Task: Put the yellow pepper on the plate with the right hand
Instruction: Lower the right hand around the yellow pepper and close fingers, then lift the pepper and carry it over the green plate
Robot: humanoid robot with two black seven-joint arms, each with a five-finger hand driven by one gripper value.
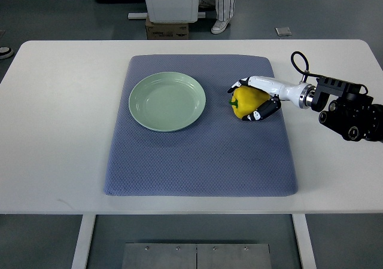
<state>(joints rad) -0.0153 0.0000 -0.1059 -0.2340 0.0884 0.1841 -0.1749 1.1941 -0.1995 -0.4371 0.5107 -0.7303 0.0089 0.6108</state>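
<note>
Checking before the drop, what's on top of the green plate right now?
Nothing: the green plate shows bare. The yellow pepper sits to its right on the blue mat, wrapped by the right robot hand.

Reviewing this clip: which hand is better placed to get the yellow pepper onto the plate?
Right. The right hand is curled around the yellow pepper on the blue mat, just right of the empty green plate. No left arm shows in the top view.

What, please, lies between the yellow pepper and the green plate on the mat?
Nothing: in the top view only bare blue mat separates the yellow pepper, held in the right hand, from the plate.
</note>
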